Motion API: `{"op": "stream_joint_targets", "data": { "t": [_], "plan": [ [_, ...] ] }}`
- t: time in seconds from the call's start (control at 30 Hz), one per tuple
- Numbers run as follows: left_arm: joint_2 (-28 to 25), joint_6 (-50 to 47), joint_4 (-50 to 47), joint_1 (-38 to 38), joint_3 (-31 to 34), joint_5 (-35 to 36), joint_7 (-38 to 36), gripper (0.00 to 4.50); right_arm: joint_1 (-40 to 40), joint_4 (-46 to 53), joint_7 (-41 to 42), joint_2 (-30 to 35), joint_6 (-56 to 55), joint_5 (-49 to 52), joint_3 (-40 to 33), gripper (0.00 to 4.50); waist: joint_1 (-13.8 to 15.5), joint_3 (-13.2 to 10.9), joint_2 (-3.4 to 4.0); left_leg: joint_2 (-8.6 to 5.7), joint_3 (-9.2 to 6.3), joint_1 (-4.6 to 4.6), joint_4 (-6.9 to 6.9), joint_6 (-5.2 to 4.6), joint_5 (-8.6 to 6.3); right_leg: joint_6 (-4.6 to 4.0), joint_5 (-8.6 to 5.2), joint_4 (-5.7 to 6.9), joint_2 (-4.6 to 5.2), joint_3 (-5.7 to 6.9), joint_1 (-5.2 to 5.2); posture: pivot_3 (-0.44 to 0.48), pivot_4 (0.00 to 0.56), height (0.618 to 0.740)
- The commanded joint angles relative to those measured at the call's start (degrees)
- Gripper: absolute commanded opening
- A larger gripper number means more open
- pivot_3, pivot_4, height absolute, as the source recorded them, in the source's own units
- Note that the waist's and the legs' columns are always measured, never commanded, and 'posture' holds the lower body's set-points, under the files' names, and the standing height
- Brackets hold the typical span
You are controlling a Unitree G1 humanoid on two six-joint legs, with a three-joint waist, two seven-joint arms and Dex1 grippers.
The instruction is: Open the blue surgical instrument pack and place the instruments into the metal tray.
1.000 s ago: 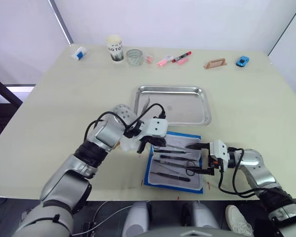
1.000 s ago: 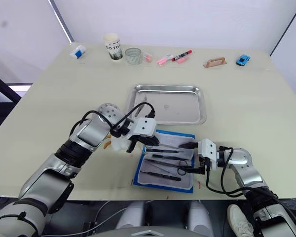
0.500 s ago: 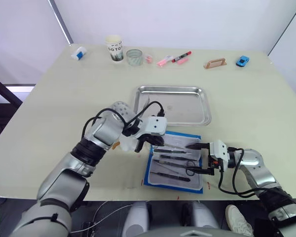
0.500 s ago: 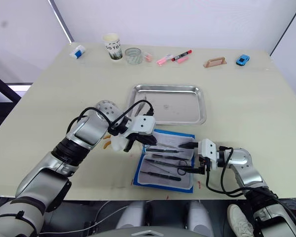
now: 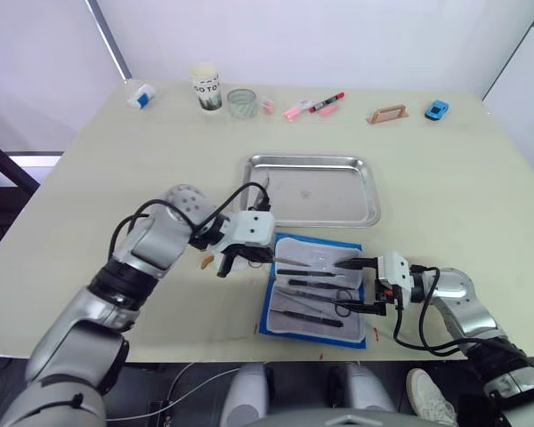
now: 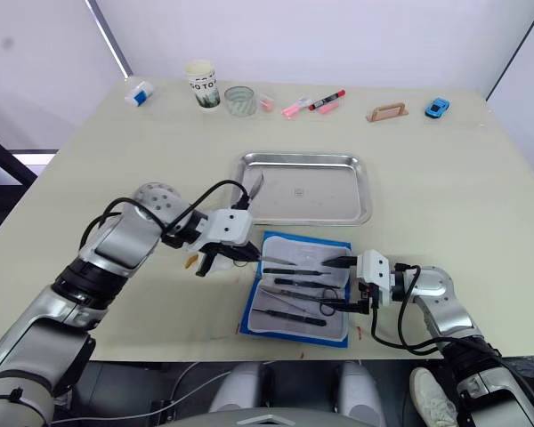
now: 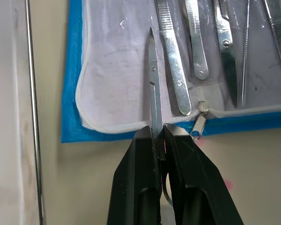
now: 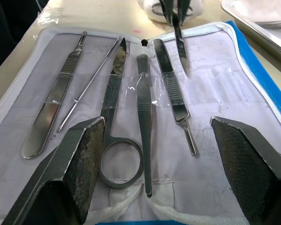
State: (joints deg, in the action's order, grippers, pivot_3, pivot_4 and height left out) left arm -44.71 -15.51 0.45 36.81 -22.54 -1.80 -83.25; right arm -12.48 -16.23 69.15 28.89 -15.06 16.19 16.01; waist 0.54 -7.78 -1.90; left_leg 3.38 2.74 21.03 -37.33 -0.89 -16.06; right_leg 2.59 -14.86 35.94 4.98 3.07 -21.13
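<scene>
The blue surgical instrument pack (image 5: 313, 294) lies open near the table's front edge, its pale lining up. Several steel instruments (image 8: 143, 93) rest side by side in it. My left gripper (image 5: 240, 260) is just off the pack's left edge, shut on a pair of scissors (image 7: 152, 89) whose blades point back over the lining. My right gripper (image 5: 352, 286) stands wide open at the pack's right edge, with nothing between its fingers. The metal tray (image 5: 367, 191) sits just behind the pack. A slim steel piece (image 5: 267, 184) lies at its left rim.
Along the back of the table stand a paper cup (image 5: 207, 86), a small glass (image 5: 243, 102), pink and red markers (image 5: 313, 107), a tan handle-shaped piece (image 5: 388, 114), a blue toy car (image 5: 438, 110) and a small white-blue bottle (image 5: 142, 95).
My left gripper has drawn back to the left, off the pack, taking the scissors with it. The right gripper has stayed still and open.
</scene>
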Motion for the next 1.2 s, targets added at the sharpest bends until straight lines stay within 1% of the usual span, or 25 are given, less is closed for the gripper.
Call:
{"op": "stream_joint_targets", "data": {
  "t": [0.03, 0.17, 0.23, 0.3, 0.43, 0.5, 0.53, 0.63, 0.67, 0.73, 0.77, 0.83, 0.9, 0.97, 1.03, 1.1, 1.2],
  "plan": [
    [-2.2, 1.0, -2.7, -1.5, 4.7, 2.8, 0.9, 0.03, 2.4, -7.3, -2.1, 1.4, 3.4, -7.1, 2.5, 3.75, 0.0, 0.0, 0.01, 0.00, 0.01, 0.00, 0.00, 0.00, 0.00, 0.00, 0.00, 0.00, 0.00, 0.00, 0.00, 0.000, 0.150, 0.740],
    [-3.6, 2.4, -2.0, -3.4, 8.1, 4.8, 2.2, 0.03, 2.2, -7.5, -1.8, 1.4, 3.4, -7.1, 2.6, 3.75, 0.0, -0.1, 0.08, 0.01, 0.01, -0.01, 0.00, 0.00, 0.00, 0.00, 0.00, 0.00, 0.00, -0.01, 0.00, 0.000, 0.150, 0.740],
    [-3.4, 0.7, -2.1, -4.1, 11.2, 7.7, 3.3, 0.03, 2.2, -7.5, -1.6, 1.4, 3.4, -7.0, 2.6, 3.75, 0.0, -0.1, 0.11, 0.01, 0.01, -0.01, 0.00, 0.00, 0.00, 0.00, 0.00, 0.01, 0.00, -0.01, 0.00, 0.000, 0.150, 0.740],
    [-2.7, -4.4, -3.2, -4.2, 14.4, 11.0, 5.1, 0.03, 2.1, -7.7, -1.5, 1.5, 3.4, -7.0, 2.7, 3.75, 0.0, -0.1, 0.15, 0.02, 0.01, -0.01, -0.01, 0.00, 0.00, 0.00, 0.00, 0.02, 0.00, 0.00, 0.00, 0.000, 0.150, 0.740],
    [0.1, -17.3, -5.7, -3.3, 18.5, 14.8, 13.0, 0.03, 1.8, -7.9, -1.2, 1.6, 3.5, -6.9, 2.7, 3.75, 0.1, -0.1, 0.17, 0.01, 0.02, -0.02, -0.01, 0.00, 0.00, 0.02, 0.01, 0.03, -0.01, 0.00, 0.01, 0.000, 0.150, 0.740],
    [3.6, -25.1, -7.3, -2.4, 20.2, 16.3, 19.4, 0.03, 1.5, -7.9, -1.0, 1.6, 3.6, -6.9, 2.7, 3.75, 0.1, -0.1, 0.15, 0.01, 0.01, -0.02, -0.02, 0.00, 0.00, 0.06, 0.02, 0.03, -0.03, 0.00, 0.02, 0.000, 0.150, 0.740],
    [5.8, -27.7, -7.9, -1.9, 20.6, 16.1, 23.1, 0.03, 1.3, -8.0, -0.8, 1.6, 3.6, -6.8, 2.7, 3.75, 0.1, -0.1, 0.10, 0.00, -0.01, -0.02, -0.04, 0.00, 0.00, 0.22, 0.11, 0.04, -0.06, -0.02, 0.04, 0.000, 0.150, 0.740],
    [11.2, -33.9, -9.2, -0.7, 21.7, 15.4, 32.4, 0.03, 1.0, -8.3, -0.5, 1.7, 3.5, -6.7, 2.8, 3.75, 0.0, 0.0, -0.13, -0.01, -0.04, -0.06, -0.06, 0.01, 0.00, 0.25, 0.13, 0.05, -0.10, -0.06, 0.10, 0.000, 0.150, 0.740],
    [13.5, -35.2, -9.6, -0.1, 21.7, 14.6, 36.1, 0.03, 1.0, -8.2, -0.4, 1.8, 3.5, -6.6, 2.8, 3.75, -0.1, 0.0, -0.17, -0.01, -0.04, -0.05, -0.05, 0.01, 0.00, 0.26, 0.14, 0.06, -0.11, -0.09, 0.12, 0.000, 0.150, 0.740],
    [19.5, -41.0, -9.0, 2.1, 22.1, 13.0, 44.9, 0.03, 0.9, -8.1, -0.1, 2.0, 3.5, -6.6, 2.9, 3.75, -0.1, 0.0, -0.13, -0.01, -0.05, -0.13, -0.05, 0.01, 0.00, 0.26, 0.14, 0.06, -0.12, -0.09, 0.21, 0.000, 0.150, 0.740],
    [21.8, -41.9, -8.4, 3.0, 21.6, 11.3, 49.0, 0.03, 0.9, -8.0, -0.1, 2.0, 3.6, -6.4, 2.8, 3.75, 0.0, 0.0, -0.16, -0.03, -0.07, -0.16, -0.05, 0.01, 0.00, 0.26, 0.14, 0.06, -0.12, -0.09, 0.26, 0.000, 0.150, 0.740],
    [27.3, -45.9, -6.2, 5.0, 23.4, 10.0, 56.5, 0.03, 0.9, -7.8, 0.0, 2.1, 3.6, -6.4, 2.9, 3.75, 0.0, 0.0, -0.16, -0.05, -0.07, -0.18, -0.05, 0.02, 0.00, 0.26, 0.14, 0.05, -0.11, -0.10, 0.30, 0.000, 0.150, 0.740],
    [31.1, -47.2, -4.6, 6.3, 22.7, 7.9, 62.2, 0.03, 1.1, -7.5, -0.1, 2.2, 3.7, -6.4, 2.9, 3.75, 0.0, 0.0, -0.16, -0.06, -0.08, -0.21, -0.05, 0.02, 0.01, 0.26, 0.14, 0.05, -0.11, -0.10, 0.34, 0.000, 0.150, 0.740],
    [33.7, -47.3, -3.1, 7.3, 21.9, 6.1, 66.5, 0.03, 1.4, -7.1, -0.2, 2.2, 4.0, -6.0, 2.6, 3.75, -0.2, 0.0, -0.15, -0.07, -0.09, -0.24, -0.05, 0.03, 0.01, 0.26, 0.14, 0.05, -0.11, -0.10, 0.38, 0.000, 0.150, 0.740],
    [36.1, -48.6, -1.6, 8.4, 22.6, 5.6, 69.9, 0.03, 1.8, -6.8, 0.0, 2.6, 3.8, -6.3, 2.8, 3.75, -0.1, 0.0, -0.11, -0.07, -0.08, -0.25, -0.05, 0.04, 0.01, 0.26, 0.15, 0.05, -0.10, -0.11, 0.38, 0.000, 0.150, 0.740],
    [37.6, -49.8, -0.2, 9.0, 22.9, 4.8, 72.9, 0.03, 2.1, -6.4, 0.0, 2.7, 4.0, -6.2, 2.8, 3.75, 0.0, 0.0, -0.12, -0.08, -0.10, -0.24, -0.05, 0.05, 0.02, 0.26, 0.15, 0.05, -0.09, -0.08, 0.39, 0.000, 0.150, 0.740],
    [39.3, -50.4, 1.8, 9.6, 25.0, 4.2, 77.0, 0.03, 2.3, -6.0, -0.2, 2.7, 4.3, -6.0, 2.5, 3.75, 0.0, 0.0, -0.12, -0.10, -0.09, -0.24, -0.05, 0.06, 0.02, 0.26, 0.15, 0.04, -0.06, -0.08, 0.40, 0.000, 0.150, 0.740]
  ]
}}
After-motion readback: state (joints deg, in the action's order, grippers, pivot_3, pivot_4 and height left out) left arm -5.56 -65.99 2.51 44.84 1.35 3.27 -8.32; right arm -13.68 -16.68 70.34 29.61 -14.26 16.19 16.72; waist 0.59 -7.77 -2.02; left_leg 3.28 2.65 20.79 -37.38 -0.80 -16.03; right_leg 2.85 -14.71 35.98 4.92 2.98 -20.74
